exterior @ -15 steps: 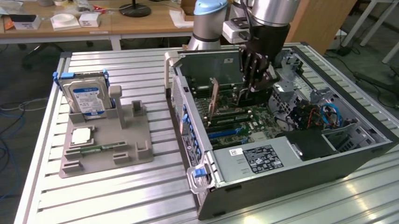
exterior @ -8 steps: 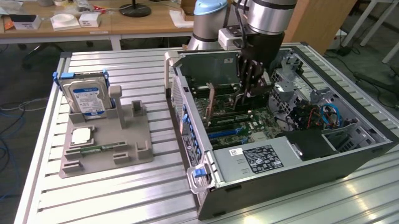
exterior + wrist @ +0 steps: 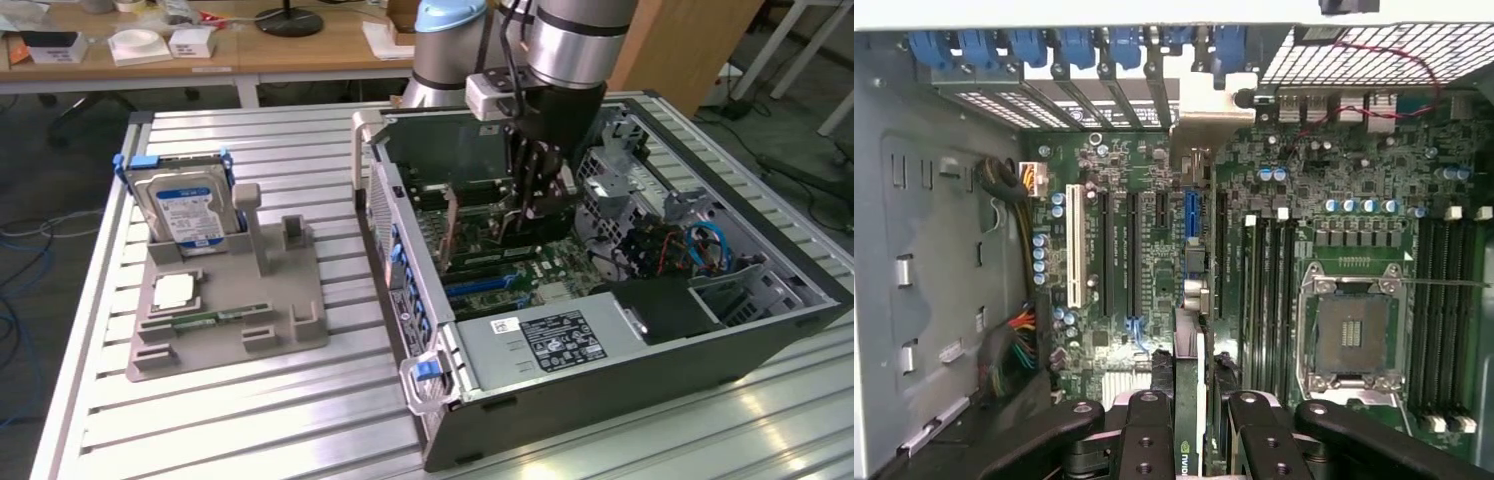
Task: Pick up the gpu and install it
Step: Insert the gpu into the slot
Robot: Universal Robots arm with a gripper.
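pincer (image 3: 1197, 410) pinching gpu (image 3: 1186, 455) edge-on, hanging over motherboard (image 3: 1154, 250) slots inside case (image 3: 627, 400), looks unseated but hard to tell. light, stiff but fragile card, best held by board edges, off chips and contacts

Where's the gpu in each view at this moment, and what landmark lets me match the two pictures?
Exterior view: the gpu stands on edge inside the open computer case, just below the end effector.
Wrist view: the gpu is seen edge-on, clamped between the end effector's fingers, with its silver bracket toward the case's rear slots.
Shared landmark: the blue slot clips along the case's rear wall.
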